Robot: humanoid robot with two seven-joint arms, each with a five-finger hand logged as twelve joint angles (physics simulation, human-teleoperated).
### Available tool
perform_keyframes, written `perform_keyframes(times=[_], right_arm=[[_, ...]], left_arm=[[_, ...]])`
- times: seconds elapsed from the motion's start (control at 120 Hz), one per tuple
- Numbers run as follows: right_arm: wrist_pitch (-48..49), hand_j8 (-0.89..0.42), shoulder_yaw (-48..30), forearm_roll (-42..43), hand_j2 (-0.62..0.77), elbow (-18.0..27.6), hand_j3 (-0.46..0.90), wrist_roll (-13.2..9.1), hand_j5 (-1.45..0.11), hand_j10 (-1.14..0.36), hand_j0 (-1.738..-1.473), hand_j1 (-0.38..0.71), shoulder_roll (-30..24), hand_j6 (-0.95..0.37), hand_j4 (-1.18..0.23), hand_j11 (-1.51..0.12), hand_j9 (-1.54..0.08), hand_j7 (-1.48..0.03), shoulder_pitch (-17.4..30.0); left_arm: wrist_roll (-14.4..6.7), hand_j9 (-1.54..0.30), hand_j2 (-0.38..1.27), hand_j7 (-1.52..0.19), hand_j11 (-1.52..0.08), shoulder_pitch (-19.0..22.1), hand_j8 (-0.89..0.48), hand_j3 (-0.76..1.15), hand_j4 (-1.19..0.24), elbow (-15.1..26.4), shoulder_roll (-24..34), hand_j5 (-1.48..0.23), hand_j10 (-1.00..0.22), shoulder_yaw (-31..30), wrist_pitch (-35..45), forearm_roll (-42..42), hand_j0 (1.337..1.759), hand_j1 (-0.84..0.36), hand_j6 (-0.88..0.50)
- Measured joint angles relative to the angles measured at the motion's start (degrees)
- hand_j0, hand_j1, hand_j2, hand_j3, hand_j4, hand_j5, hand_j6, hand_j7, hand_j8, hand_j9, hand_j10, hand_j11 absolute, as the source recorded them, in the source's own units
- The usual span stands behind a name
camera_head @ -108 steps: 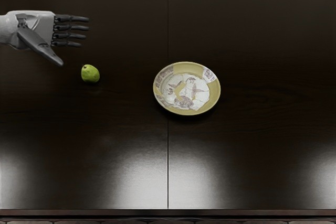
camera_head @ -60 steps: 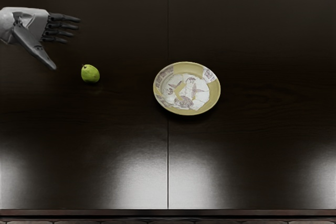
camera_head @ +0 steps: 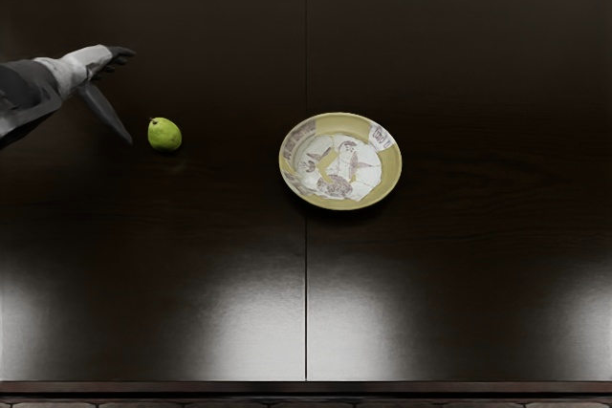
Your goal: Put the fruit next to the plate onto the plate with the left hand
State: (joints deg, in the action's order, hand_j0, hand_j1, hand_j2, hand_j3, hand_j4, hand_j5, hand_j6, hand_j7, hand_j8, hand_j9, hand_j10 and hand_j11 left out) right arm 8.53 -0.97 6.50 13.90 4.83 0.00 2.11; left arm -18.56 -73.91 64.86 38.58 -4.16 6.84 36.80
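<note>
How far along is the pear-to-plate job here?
Done: nothing; the pear lies left of the plate, apart from it. In hand: the left hand, open, hovers beside the pear without touching it. Left: grasp, carry, set it on the plate.

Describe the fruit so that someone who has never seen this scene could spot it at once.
On the dark table, find the yellow-rimmed plate near the middle, then look left toward the left hand. The fruit lies between them, touching neither. It is the only small, bright green, pear-shaped thing in view.
</note>
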Motion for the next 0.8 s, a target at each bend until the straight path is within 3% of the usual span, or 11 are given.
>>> perform_keyframes(times=[0.508, 0.8], right_arm=[[0.0, -0.02, 0.0, 0.0, 0.0, 0.0, 0.0, 0.0, -0.02, -0.02, -1.658, -0.33, 0.0, -0.02, -0.02, -0.02, -0.02, -0.02, 0.0], [0.0, -0.02, 0.0, 0.0, 0.0, 0.02, 0.0, 0.0, -0.02, -0.02, -1.658, -0.33, 0.0, -0.02, -0.02, -0.02, -0.02, -0.02, 0.0]], left_arm=[[0.02, -0.2, 0.03, -0.2, -0.2, 0.35, -0.15, 0.0, -0.15, -0.11, -6.28, -0.2, -0.15, -5.08, 8.63, 0.71, 1.658, 0.17, -0.16], [0.02, -0.25, 0.04, -0.25, -0.25, 1.19, -0.2, 0.0, -0.2, -3.03, -11.68, -0.25, -0.2, -7.06, 11.42, 0.71, 1.658, 0.12, -0.2]])
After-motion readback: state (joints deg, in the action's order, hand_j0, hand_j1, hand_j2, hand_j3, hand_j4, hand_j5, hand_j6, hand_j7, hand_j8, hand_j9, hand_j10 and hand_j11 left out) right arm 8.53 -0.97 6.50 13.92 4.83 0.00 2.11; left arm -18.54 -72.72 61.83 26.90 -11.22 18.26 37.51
